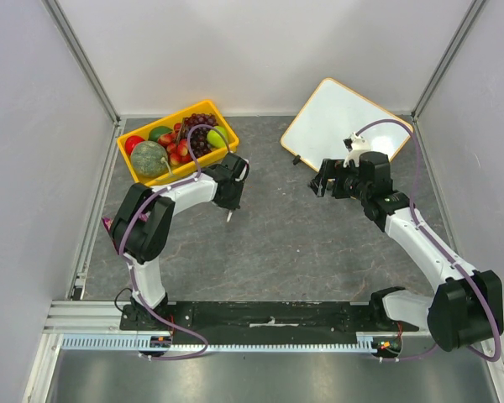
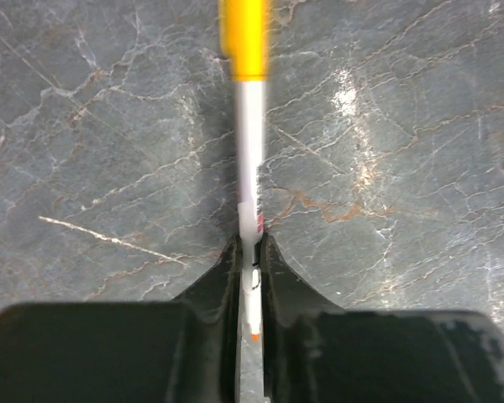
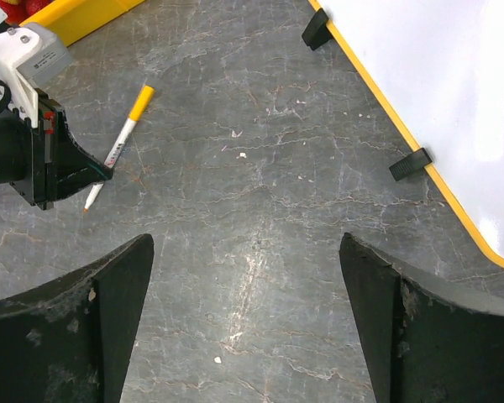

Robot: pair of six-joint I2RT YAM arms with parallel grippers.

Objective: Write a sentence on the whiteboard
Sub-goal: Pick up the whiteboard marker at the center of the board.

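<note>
While the whiteboard [image 1: 340,122] lies on the table [image 1: 277,243] at its far right, long edges slanting from far-left to near-right, the left gripper [image 2: 250,243] is clenched on a yellow-ended marker [image 2: 249,151]. The right gripper [image 3: 245,243] hangs spread wide beside the board's footed edge.

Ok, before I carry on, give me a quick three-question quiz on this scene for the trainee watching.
1. True or false: the left gripper is shut on the marker.
2. The whiteboard lies: A) at the far right of the table, B) beside the left arm's base, C) under the left gripper.
3. Fill the gap: the right gripper is ___ and holds nothing.
Key: 1 true; 2 A; 3 open.
</note>
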